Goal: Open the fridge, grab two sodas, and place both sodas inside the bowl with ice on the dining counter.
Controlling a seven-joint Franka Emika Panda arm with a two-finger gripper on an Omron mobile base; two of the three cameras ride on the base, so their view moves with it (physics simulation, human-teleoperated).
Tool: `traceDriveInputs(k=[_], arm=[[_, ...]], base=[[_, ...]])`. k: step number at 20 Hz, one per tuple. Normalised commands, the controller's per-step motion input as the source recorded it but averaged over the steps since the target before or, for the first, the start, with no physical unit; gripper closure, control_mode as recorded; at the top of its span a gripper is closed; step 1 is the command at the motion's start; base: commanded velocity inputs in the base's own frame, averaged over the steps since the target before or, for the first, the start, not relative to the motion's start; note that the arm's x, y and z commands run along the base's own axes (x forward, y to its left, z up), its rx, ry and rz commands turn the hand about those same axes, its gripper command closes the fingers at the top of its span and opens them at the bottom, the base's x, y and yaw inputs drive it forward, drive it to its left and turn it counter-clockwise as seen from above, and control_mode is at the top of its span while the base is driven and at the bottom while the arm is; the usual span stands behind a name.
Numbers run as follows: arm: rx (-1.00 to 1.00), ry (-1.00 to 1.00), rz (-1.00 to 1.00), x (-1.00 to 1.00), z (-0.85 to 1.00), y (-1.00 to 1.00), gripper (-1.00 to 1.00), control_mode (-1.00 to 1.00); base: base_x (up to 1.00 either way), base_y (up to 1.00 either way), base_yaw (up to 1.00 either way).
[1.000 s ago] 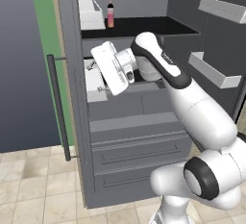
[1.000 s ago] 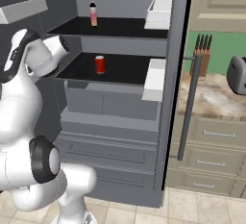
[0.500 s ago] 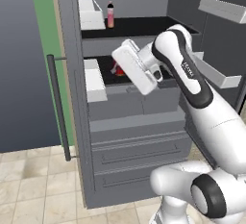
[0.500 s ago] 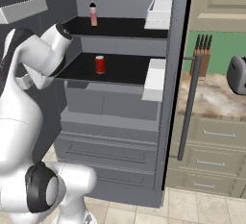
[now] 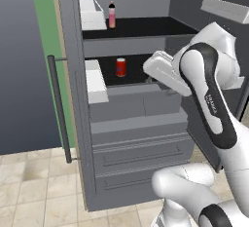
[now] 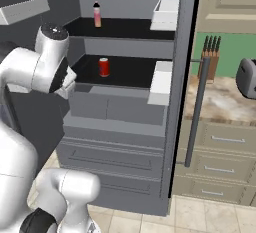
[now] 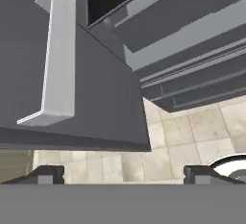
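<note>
1. The gripper [image 7: 123, 174] stands wide open and empty; its two dark fingertips [image 7: 47, 174] rise far apart at the bottom of the hand view, over the pale floor tiles [image 7: 168, 136].
2. In the last second the arm has swung from the left side of the fridge [image 5: 136, 123] toward its middle, near the open left door with its white bin [image 7: 57, 59].
3. Both doors are now open, so I judge the opening step finished.
4. The red can [image 5: 121, 67] stands on the middle shelf, the pink bottle [image 5: 112, 15] on the shelf above; both are untouched.
5. The next step is probably to reach for the can.
</note>
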Motion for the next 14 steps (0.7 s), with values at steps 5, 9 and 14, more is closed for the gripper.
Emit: traceDriveInputs(k=[5,9,14], arm=[[-0.34,-0.39,0.02,-0.6,-0.35,-0.72,-1.0,-1.0],[-0.33,-0.38,0.11,-0.66,-0.34,-0.51,-1.0,-1.0],[-0.24,-0.32,0.05,-0.68,-0.34,-0.5,-1.0,-1.0]], base=[[0.0,0.0,0.0],[0.0,0.0,0.0],[0.0,0.0,0.0]])
